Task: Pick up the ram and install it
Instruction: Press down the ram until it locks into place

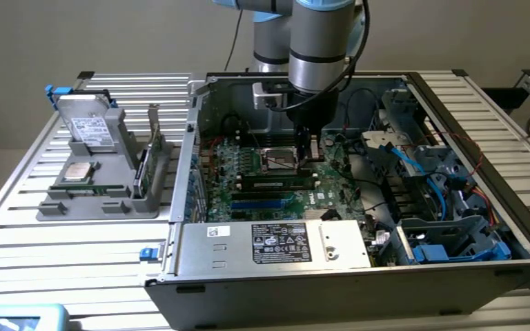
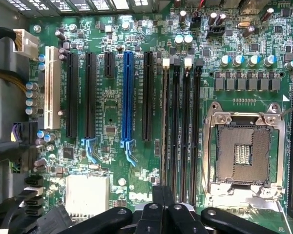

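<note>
Open PC case – mobo, CPU socket, PSU.

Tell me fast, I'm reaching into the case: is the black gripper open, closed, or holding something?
Black gripper: closed, over the green motherboard; it holds nothing.

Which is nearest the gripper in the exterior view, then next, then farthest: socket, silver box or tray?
1. Socket, just beside the gripper, toward the exterior view's left.
2. Silver box, along the near wall of the case.
3. Tray, outside the case, on the exterior view's left.
</note>
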